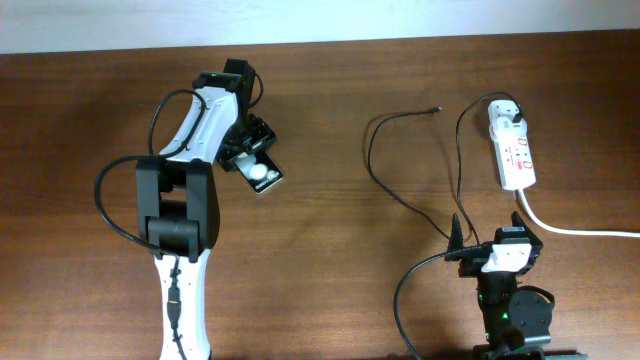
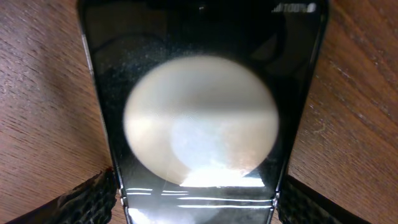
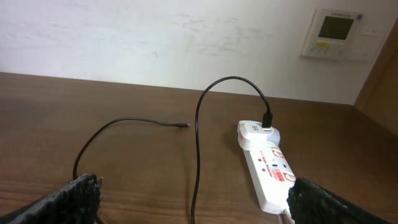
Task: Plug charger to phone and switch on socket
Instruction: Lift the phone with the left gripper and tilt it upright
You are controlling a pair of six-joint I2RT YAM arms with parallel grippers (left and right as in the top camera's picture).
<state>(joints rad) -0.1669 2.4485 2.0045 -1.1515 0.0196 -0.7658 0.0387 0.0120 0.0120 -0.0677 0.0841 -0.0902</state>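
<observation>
The phone point(image 1: 264, 176) is a glossy black slab with a white round spot, on the table left of the middle. It fills the left wrist view point(image 2: 199, 124). My left gripper point(image 1: 252, 158) sits over it, with both fingers closing on its long edges point(image 2: 198, 200). The charger cable point(image 1: 385, 170) runs from a white adapter point(image 1: 510, 116) in the socket point(image 1: 516, 152) to its loose plug tip point(image 1: 437, 108), which also shows in the right wrist view point(image 3: 186, 126). My right gripper point(image 1: 487, 228) is open and empty near the front edge, pointing at the socket point(image 3: 272, 176).
A thick white cord point(image 1: 572, 229) runs from the socket off the right edge. The right arm's own black cable point(image 1: 410, 290) loops at the front. A wall control panel point(image 3: 339, 32) hangs behind the table.
</observation>
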